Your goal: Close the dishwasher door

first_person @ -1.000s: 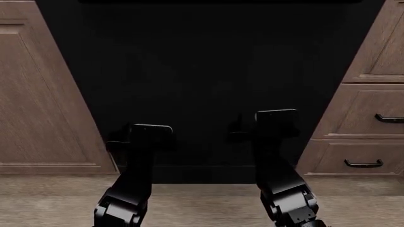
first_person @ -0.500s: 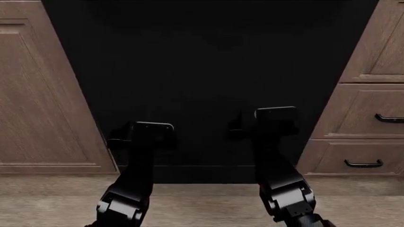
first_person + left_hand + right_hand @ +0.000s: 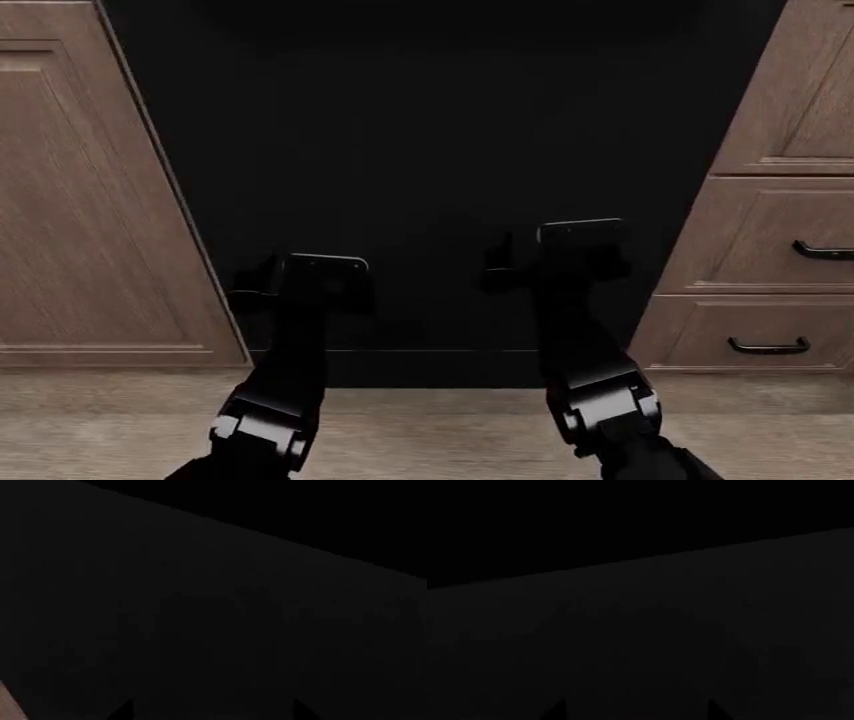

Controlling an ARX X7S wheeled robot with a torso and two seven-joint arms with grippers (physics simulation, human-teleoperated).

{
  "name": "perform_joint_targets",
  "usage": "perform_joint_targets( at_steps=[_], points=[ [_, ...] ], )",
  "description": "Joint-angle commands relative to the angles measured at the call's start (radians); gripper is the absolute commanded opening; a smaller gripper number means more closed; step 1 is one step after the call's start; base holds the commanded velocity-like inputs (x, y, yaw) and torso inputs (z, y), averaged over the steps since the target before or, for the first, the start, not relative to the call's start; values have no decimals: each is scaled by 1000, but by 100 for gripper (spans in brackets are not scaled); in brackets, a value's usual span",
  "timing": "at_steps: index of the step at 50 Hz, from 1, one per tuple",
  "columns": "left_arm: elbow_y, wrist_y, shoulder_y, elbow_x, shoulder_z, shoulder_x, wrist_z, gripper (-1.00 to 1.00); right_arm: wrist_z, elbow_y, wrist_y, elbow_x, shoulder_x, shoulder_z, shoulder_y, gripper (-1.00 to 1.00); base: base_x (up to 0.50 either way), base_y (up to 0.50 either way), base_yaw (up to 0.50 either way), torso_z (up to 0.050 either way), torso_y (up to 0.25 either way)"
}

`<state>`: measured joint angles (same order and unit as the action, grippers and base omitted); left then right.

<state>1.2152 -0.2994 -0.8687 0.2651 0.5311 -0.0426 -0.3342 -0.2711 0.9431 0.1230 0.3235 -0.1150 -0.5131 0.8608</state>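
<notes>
The dishwasher door (image 3: 427, 150), a wide glossy black panel, fills the middle of the head view between the wooden fronts; its handle is out of view. Both arms reach forward against its lower part. My left gripper (image 3: 318, 272) and right gripper (image 3: 577, 245) are dark shapes against the black panel, and their fingers cannot be made out. Nearly all of the left wrist view is the dark door surface (image 3: 200, 605), very close. The right wrist view shows the same dark panel (image 3: 640, 645) under a black band.
A brown wooden cabinet door (image 3: 80, 200) stands left of the panel. At the right are two brown drawer fronts (image 3: 787, 235) with small dark handles (image 3: 767, 347). Wood-look floor (image 3: 427, 430) runs below, past a dark toe-kick strip.
The black panel takes up slightly less of the head view than a second ago, and slightly more of the wooden fronts shows. Both arms have stretched a little further forward.
</notes>
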Motion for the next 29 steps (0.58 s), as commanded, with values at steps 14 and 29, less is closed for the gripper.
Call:
perform_joint_targets(
  at_steps=[14, 29],
  points=[
    [92, -30, -34, -37, -37, 22, 12, 100, 26, 308, 131, 3, 40, 35, 90, 100, 11, 0, 2, -1, -2],
    [90, -32, -32, -62, -73, 23, 21, 100, 1, 151, 49, 14, 7, 29, 38, 100, 16, 0, 4, -1, -2]
  ],
)
